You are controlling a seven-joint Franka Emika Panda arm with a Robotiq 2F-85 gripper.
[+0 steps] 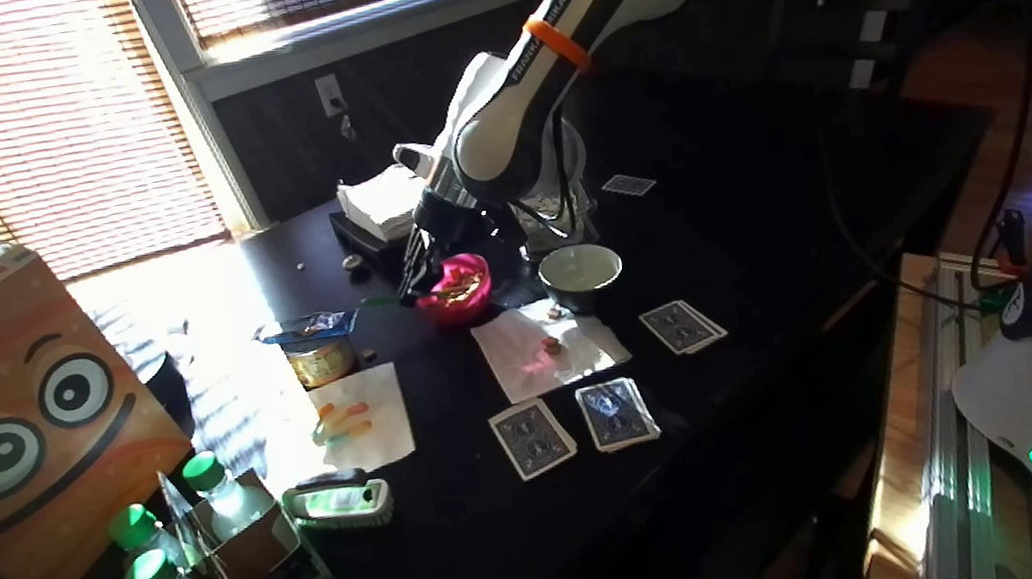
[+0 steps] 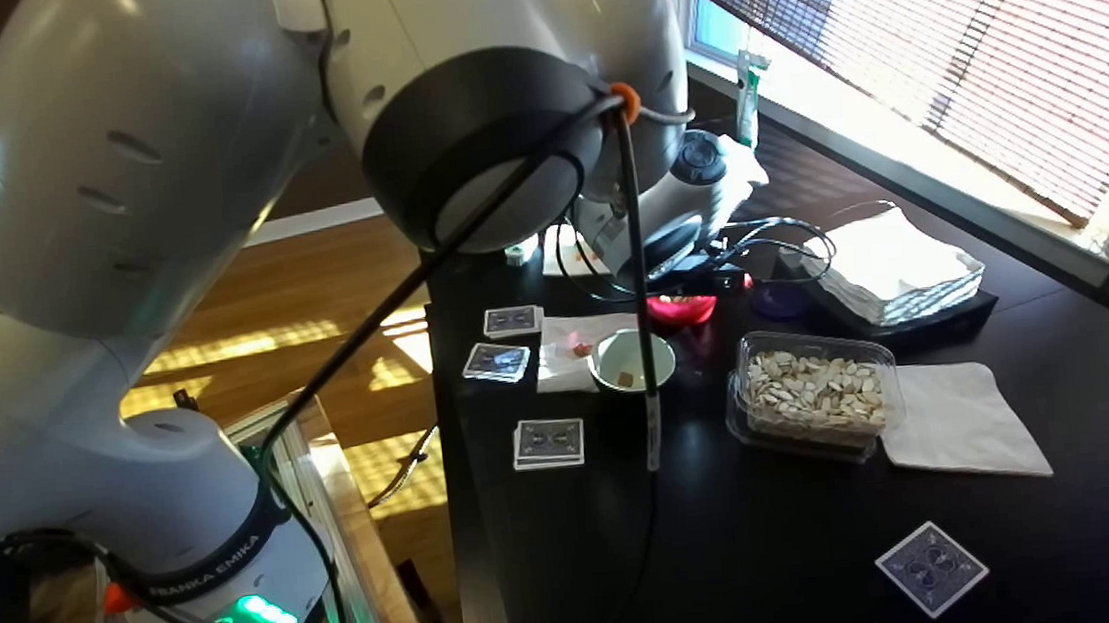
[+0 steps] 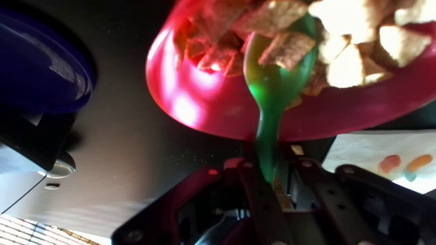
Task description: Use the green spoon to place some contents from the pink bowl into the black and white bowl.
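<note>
In the wrist view the jaws pinch the green spoon by its handle; its head lies inside the pink bowl, among brown pieces, with one piece resting on it. The black and white bowl stands near the pink bowl, apart from it, on the dark surface, and in an exterior view a brown bit shows inside. A napkin lies near both, three card stacks lie near it, and a clear tub holds pale seeds.
</note>
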